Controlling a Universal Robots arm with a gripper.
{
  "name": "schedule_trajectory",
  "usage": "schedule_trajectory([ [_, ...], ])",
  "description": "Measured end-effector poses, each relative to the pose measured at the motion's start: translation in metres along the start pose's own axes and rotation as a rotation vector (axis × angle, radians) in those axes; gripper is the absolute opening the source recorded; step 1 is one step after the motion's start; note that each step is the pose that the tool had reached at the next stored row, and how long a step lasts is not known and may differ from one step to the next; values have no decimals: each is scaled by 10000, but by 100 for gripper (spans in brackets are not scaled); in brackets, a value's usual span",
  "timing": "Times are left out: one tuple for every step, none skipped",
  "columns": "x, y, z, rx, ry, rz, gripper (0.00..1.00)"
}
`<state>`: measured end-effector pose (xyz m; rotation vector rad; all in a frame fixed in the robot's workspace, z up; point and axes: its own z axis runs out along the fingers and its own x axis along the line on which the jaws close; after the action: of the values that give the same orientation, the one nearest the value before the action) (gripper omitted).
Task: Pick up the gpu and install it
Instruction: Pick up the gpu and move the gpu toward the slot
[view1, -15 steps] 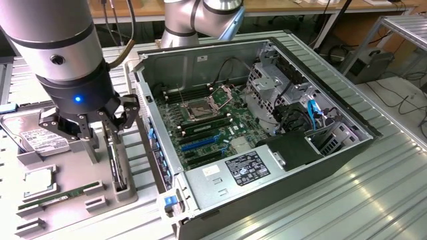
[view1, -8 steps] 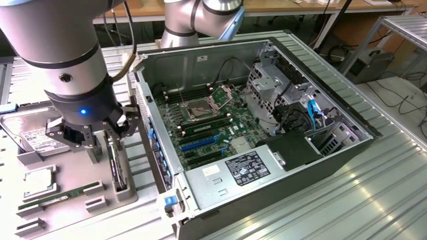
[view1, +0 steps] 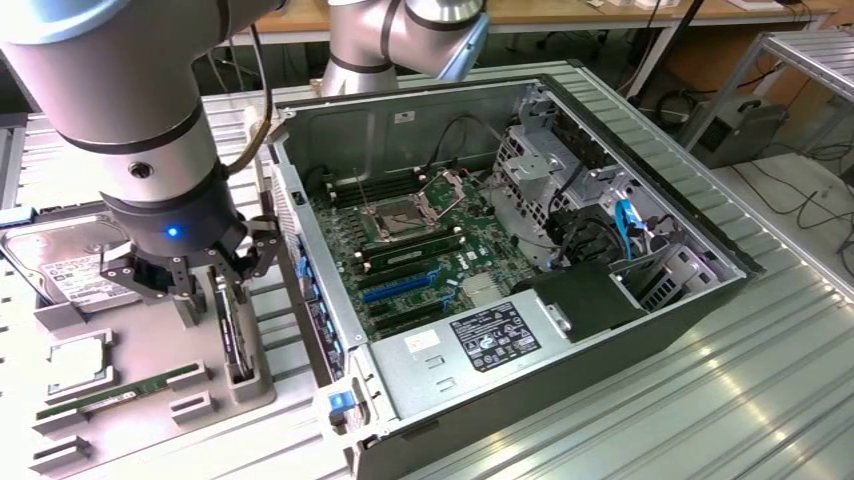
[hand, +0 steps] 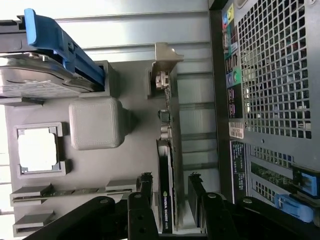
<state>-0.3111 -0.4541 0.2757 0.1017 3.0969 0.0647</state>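
Observation:
The gpu (hand: 166, 165) stands on edge in a slot of the grey tray (hand: 130, 150), its black edge with a small green logo facing me and its silver bracket (hand: 162, 65) at the far end. In the exterior view the gpu (view1: 239, 340) sits at the tray's side nearest the computer case. My gripper (hand: 169, 182) is open and straddles the card, one black finger on each side with a gap to the card on both. In the exterior view, the gripper (view1: 214, 290) hangs just above the card.
The tray also holds a hard drive (view1: 67, 265) with a blue clip (hand: 60, 40), a CPU (view1: 80, 365) and a RAM stick (view1: 120, 392). The open computer case (view1: 627, 150) lies at the exterior view's right, motherboard (view1: 414, 250) with blue slots (view1: 400, 290) exposed. Its perforated rear panel (hand: 270, 75) runs close beside the gpu.

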Motion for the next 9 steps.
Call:
schedule_trajectory([
  [2, 12, 19, -4, 0, 0, 42],
  [3, 22, 37, -6, -1, 1, 42],
  [5, 31, 58, -9, -2, 1, 42],
  [6, 37, 75, -9, -2, 1, 42],
  [8, 47, 106, -9, 0, 1, 42],
  [11, 54, 142, -10, -1, 3, 42],
  [15, 55, 163, -9, 0, 8, 42],
  [19, 54, 178, -10, -1, 13, 42],
  [23, 54, 192, -10, -1, 24, 42],
])
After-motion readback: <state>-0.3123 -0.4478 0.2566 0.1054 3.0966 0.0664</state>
